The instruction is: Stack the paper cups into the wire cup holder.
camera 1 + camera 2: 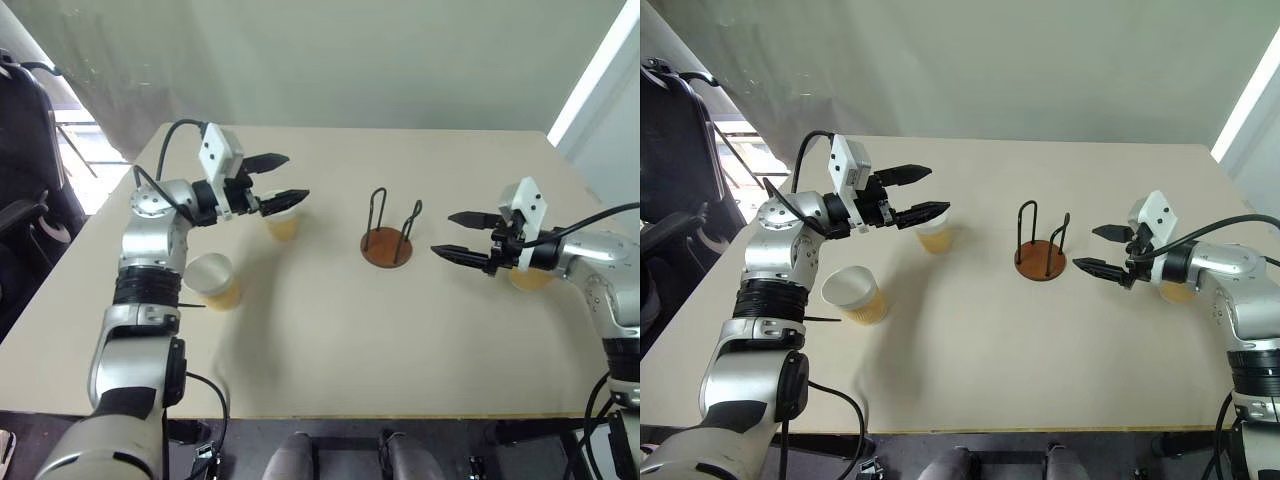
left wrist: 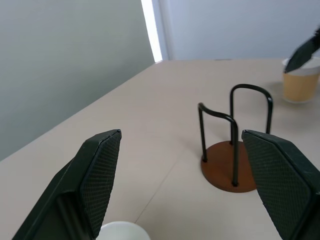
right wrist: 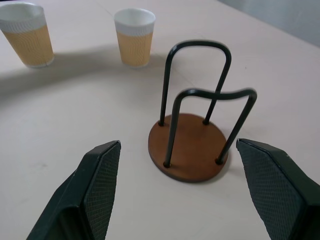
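**Beige surface: wire cup holder, three paper cups, two grippers**

- Surface (image 1: 330,340): pale beige, rectangular; carries every item below.
- Wire cup holder (image 1: 387,240): round rust-brown disc base with two thin black upright wire loops. Stands upright near the middle of the surface, between the two grippers, holding no cup.
- Paper cup, near left (image 1: 214,281): upright, white rim and inside, yellow-orange band. Stands close beside the left forearm, toward the robot's side of the surface.
- Paper cup, centre left (image 1: 283,221): upright, to the left of the holder. The left gripper's tips are above its rim; contact cannot be told.
- Paper cup, right (image 1: 1178,291): mostly hidden behind the right gripper and wrist; only its lower band visible.
- Left gripper (image 1: 279,181): black fingers spread wide, nothing between them, pointing toward the holder.
- Right gripper (image 1: 459,235): black fingers spread wide, nothing between them, pointing toward the holder from the opposite side, apart from it.
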